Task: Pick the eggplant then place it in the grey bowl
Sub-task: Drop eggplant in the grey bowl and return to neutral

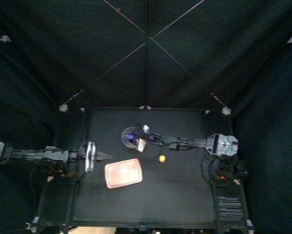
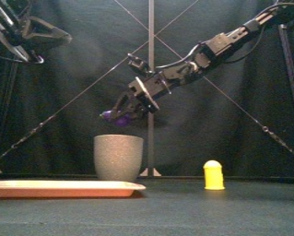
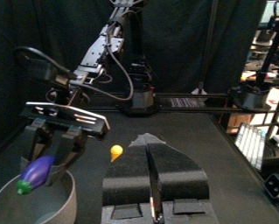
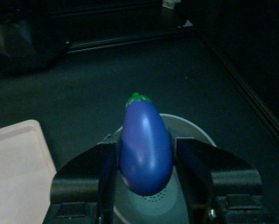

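No readable text, label, brand, number or sign anywhere: plain eggplant (image 4: pixel 144 144), plain grey cup (image 2: pixel 118 157), plain pink tray (image 2: pixel 63 188).

Two black jointed arms, left arm (image 1: pixel 44 154) and right arm (image 2: pixel 223 41), grey and silver patches at joints, thin black cable along right one, silver cross-plate (image 3: pixel 66 114) over right gripper (image 2: pixel 122 111), left fingers (image 3: pixel 129 179) broad matte black
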Tool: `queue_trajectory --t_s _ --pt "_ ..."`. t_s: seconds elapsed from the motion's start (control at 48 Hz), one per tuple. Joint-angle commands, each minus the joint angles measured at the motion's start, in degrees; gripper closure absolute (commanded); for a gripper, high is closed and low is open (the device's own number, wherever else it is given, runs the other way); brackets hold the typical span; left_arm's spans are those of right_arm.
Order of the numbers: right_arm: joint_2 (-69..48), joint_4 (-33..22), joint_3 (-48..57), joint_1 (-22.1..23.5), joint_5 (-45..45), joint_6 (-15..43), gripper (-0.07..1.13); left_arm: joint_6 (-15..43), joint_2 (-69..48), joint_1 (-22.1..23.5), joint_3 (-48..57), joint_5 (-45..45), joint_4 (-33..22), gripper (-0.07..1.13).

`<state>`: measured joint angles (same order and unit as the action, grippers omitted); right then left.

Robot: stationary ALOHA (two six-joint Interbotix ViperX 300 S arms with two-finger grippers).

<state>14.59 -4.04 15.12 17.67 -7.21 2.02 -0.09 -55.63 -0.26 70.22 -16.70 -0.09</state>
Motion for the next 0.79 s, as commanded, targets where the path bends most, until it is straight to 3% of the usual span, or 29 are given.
queue_trajectory --t_s 0.021,0.125,0.208,0.521,0.792 --pt "-0.7 0.6 -1.9 0.7 -0.4 -0.1 0.25 -0.1 0.2 -0.1 -0.5 -0.3 -0.1 1.10" --pt "-0.9 0.6 -1.5 0.7 -0.4 -0.1 0.08 0.0 0.2 0.0 -0.4 -0.3 -0.1 1.10" --pt "-1.6 0.4 -1.2 0.8 -0.4 -0.2 0.01 -0.1 0.3 -0.1 -0.4 -0.4 -0.1 1.10" --pt "-12.9 -0.6 3.6 0.3 -0.4 -0.4 0.01 -0.1 0.2 0.0 -0.4 -0.3 -0.1 1.10" --pt "-30.5 -0.9 19.6 -4.5 -6.1 -0.2 0.01 0.2 0.3 -0.1 -0.4 -0.3 -0.1 1.10"
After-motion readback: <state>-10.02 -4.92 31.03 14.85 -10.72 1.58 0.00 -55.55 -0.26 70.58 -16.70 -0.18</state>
